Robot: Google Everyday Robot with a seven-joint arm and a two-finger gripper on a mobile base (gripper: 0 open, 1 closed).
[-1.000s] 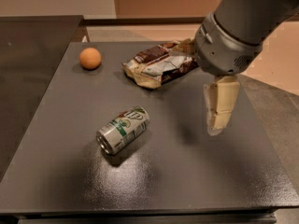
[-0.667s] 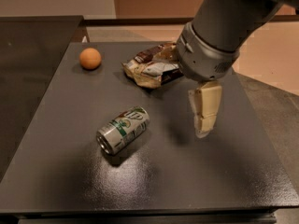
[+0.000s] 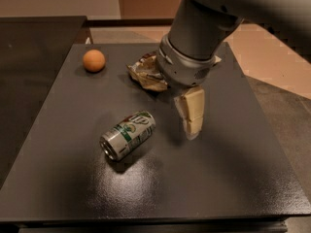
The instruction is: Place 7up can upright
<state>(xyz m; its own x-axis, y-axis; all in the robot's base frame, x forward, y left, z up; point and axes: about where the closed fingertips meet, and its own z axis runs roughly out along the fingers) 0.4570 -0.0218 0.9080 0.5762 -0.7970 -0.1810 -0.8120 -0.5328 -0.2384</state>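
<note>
My gripper (image 3: 191, 131) hung just right of the 7up can (image 3: 128, 135), jaws wide open and holding nothing. The can lay on its side on the dark table (image 3: 228, 178), so I judged a grasp had to come first.

orange ball (image 3: 94, 60): far left of table (image 3: 218, 178) | snack bag (image 3: 144, 74): crumpled, far centre

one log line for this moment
stage: pre-grasp | 7up can: lying on side on table | gripper: beside can, apart | orange ball, snack bag: farther back
</note>
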